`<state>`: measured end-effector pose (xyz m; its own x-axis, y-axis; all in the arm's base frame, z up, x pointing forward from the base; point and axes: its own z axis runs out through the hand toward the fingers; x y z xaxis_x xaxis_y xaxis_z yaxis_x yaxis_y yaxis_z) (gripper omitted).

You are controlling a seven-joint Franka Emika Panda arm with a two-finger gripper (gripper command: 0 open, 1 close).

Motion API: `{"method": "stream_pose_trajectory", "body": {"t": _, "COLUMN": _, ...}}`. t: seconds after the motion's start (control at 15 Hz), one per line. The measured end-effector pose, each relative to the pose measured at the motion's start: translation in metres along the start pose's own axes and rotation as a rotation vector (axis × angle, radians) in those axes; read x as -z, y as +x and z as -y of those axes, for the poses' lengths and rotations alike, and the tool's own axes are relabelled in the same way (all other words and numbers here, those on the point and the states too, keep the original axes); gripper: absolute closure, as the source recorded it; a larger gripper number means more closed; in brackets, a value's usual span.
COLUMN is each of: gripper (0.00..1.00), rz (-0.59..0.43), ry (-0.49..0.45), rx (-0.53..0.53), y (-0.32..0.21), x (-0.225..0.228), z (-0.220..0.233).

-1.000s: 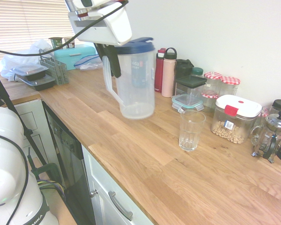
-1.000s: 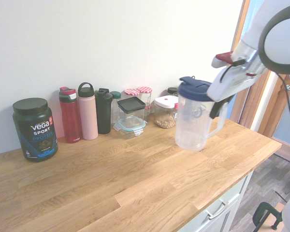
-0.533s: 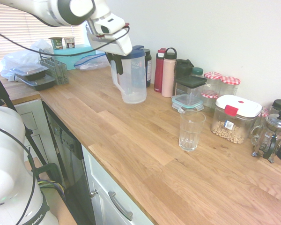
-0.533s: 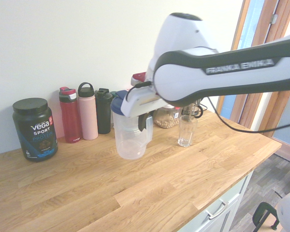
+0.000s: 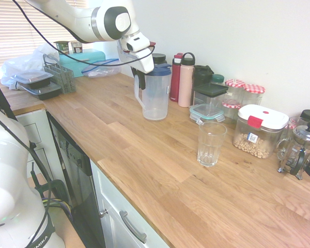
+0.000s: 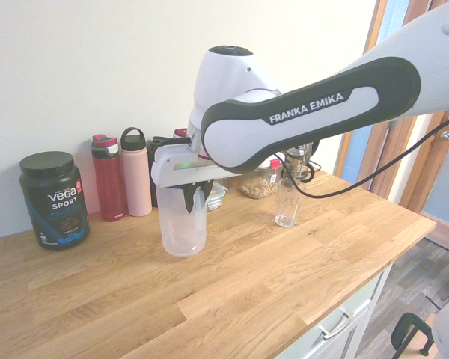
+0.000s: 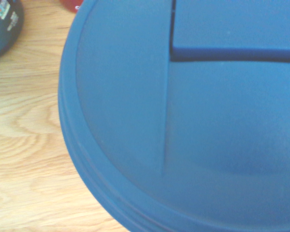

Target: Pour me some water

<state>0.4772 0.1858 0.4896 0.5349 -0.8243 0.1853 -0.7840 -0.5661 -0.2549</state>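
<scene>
A second ago the pitcher [image 5: 156, 92] hung high above the counter's middle, near the drinking glass [image 5: 211, 143]; it has since travelled toward the bottles at the wall and come down, so its base now sits on or just over the wooden countertop [image 5: 144, 155]. In the first exterior view it stands at about 10 o'clock from the glass, well apart from it, and just beside the red bottle [image 5: 175, 77] and pink bottle [image 5: 185, 79].

The pitcher is clear plastic with a blue lid [image 7: 183, 121]; no water level can be made out in it. The glass looks empty. A clear tub with a white lid [image 5: 259, 130] at 3 o'clock from the glass holds pale brown nuts or grains.

The gripper [image 5: 139, 78] is clenched on the pitcher's handle, fingers pointing steeply down. In the second exterior view a black protein tub [image 6: 54, 199] stands at 9 o'clock from the pitcher.
</scene>
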Motion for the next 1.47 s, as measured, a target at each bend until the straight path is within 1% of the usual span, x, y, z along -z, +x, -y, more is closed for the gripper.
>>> {"method": "stream_pose_trajectory", "body": {"t": 0.33, "gripper": 1.00, "rz": 0.016, "ry": -0.006, "rx": 0.007, "y": -0.006, "x": -0.003, "z": -0.008}}
{"method": "stream_pose_trajectory", "body": {"t": 0.8, "gripper": 1.00, "rz": 0.012, "ry": -0.004, "rx": 0.035, "y": -0.037, "x": -0.006, "z": -0.010}}
{"method": "stream_pose_trajectory", "body": {"t": 0.87, "gripper": 0.00, "rz": 0.009, "ry": -0.003, "rx": 0.036, "y": -0.038, "x": -0.008, "z": -0.010}}
{"method": "stream_pose_trajectory", "body": {"t": 1.07, "gripper": 0.00, "rz": 0.010, "ry": -0.010, "rx": 0.036, "y": -0.039, "x": -0.014, "z": -0.016}}
{"method": "stream_pose_trajectory", "body": {"t": 1.47, "gripper": 0.00, "rz": 0.002, "ry": -0.008, "rx": 0.039, "y": -0.043, "x": -0.009, "z": -0.023}}
